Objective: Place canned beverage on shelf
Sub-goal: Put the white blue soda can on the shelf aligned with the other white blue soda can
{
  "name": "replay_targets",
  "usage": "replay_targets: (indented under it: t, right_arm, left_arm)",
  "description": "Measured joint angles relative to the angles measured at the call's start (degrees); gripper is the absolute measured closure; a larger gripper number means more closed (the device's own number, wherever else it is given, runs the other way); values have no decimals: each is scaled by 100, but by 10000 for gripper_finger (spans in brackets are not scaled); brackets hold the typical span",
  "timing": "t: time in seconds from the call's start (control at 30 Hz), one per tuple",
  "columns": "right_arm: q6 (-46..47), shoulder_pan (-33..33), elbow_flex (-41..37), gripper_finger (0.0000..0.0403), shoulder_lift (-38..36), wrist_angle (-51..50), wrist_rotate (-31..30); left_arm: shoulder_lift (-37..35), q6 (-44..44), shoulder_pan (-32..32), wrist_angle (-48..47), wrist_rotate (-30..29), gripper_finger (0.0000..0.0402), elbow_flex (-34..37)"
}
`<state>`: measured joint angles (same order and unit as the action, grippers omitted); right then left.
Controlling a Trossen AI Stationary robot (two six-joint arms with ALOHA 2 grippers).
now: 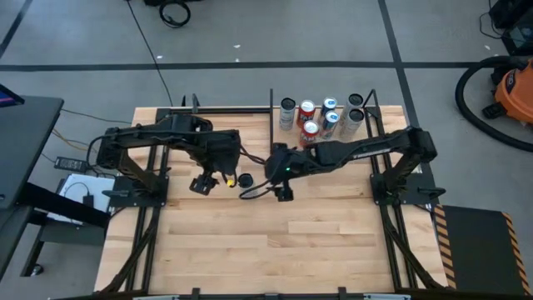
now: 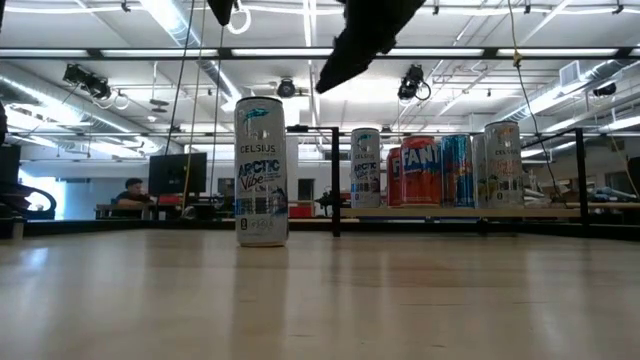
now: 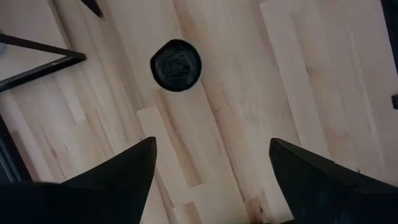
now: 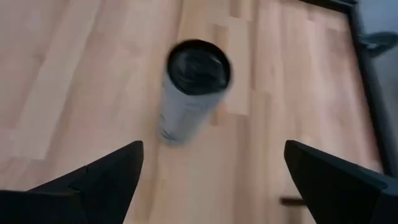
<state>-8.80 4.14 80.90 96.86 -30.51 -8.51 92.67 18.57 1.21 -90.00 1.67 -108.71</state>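
Observation:
A tall white-and-blue can (image 1: pixel 245 179) stands upright on its base on the planked tabletop, near the middle. It also shows in the low view (image 2: pixel 261 172), the left wrist view (image 3: pixel 176 65) and the right wrist view (image 4: pixel 193 87). My left gripper (image 1: pixel 208 183) hovers open just left of the can, fingers pointing down (image 3: pixel 211 146). My right gripper (image 1: pixel 281 190) hovers open just right of it (image 4: pixel 214 149). Neither touches the can. The pale shelf (image 1: pixel 279 137) lies at the table's far edge, right of centre (image 2: pixel 450 212).
Several upright cans (image 1: pixel 321 117) stand on the shelf; they also show in the low view (image 2: pixel 430 170). Black rods (image 1: pixel 271 104) edge the shelf. The arms' black frames (image 1: pixel 137 179) stand at both table sides. The near half of the tabletop (image 1: pixel 275 250) is bare wood.

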Motion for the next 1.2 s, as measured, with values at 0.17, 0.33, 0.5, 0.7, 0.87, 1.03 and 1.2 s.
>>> replay_targets:
  t: [0.17,0.33,0.5,0.7,0.87,1.03,1.2]
  right_arm:
    - [-42,-24,0,4,351,647,155]
    - [-42,-68,-1,4,629,1126,255]
    - [-42,-100,-3,4,761,1440,284]
    - [20,-144,1,4,911,1748,576]
    - [44,-140,0,4,900,1860,627]
    - [133,-140,0,6,900,1858,726]
    - [145,-136,-2,11,898,1933,705]
  left_arm:
    - [-224,-2,-45,0,-1,88,2]
    - [-361,-19,-119,4,-2,88,3]
    - [-407,-36,-206,3,-4,88,2]
    - [-429,-12,-307,-1,0,88,2]
    - [-433,-9,-369,0,-2,88,0]
    - [-433,4,-367,0,-2,88,0]
    - [-431,-23,-367,0,-2,88,0]
